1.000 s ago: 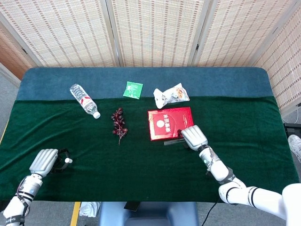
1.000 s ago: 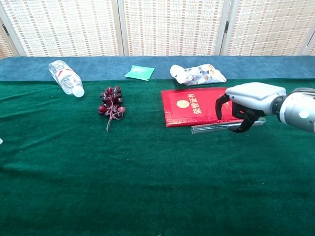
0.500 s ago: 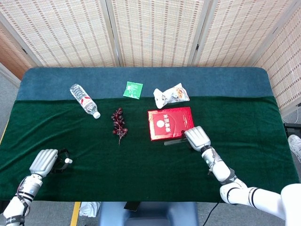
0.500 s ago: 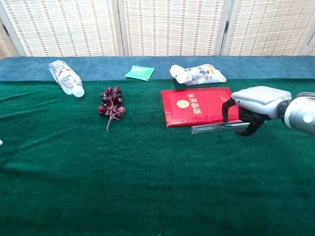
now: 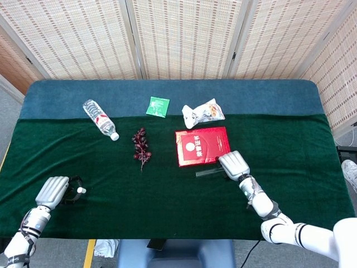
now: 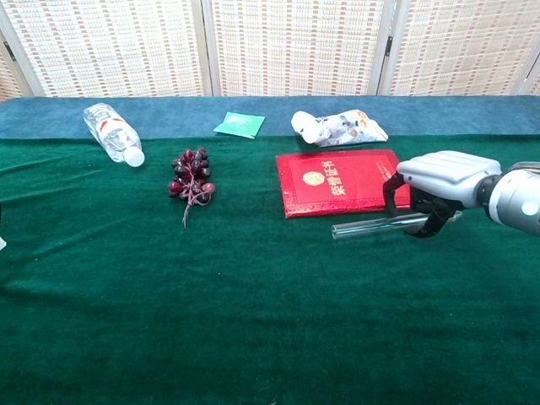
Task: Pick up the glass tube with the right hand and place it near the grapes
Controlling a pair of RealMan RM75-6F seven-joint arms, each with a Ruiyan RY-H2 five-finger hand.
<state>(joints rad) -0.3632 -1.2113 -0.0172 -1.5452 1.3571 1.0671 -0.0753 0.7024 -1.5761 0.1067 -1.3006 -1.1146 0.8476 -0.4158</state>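
The right hand [image 6: 439, 181] sits low over the green cloth [image 6: 253, 321], just in front of the near right corner of the red booklet [image 6: 342, 181]. Its fingers [image 6: 434, 221] curl down around one end of the glass tube [image 6: 371, 225], with the thumb on the near side, so the tube is gripped between them. The tube lies nearly level, its free end pointing toward the middle of the table, parallel to the booklet's front edge and just beside it. Whether the tube is touching the cloth or raised a little above it, I cannot tell. From the head view the right hand [image 5: 233, 164] covers the tube's right end, and the rest of the tube [image 5: 207, 172] shows as a pale streak beside the booklet [image 5: 202, 146].

The grapes [image 6: 191, 176] lie well to the left of the tube, on the far side of the booklet from the hand.

The left hand [image 5: 52, 191] is held up near the front left edge of the table, palm down, next to a small dark item [image 5: 74, 186] with a white tip; whether its fingers hold anything I cannot tell.

A plastic water bottle [image 6: 113, 132] lies on its side at the far left; its contents cannot be made out. A green packet [image 6: 240, 125] and a crumpled snack bag [image 6: 340, 128] lie on the blue cloth [image 6: 472, 114] at the back.
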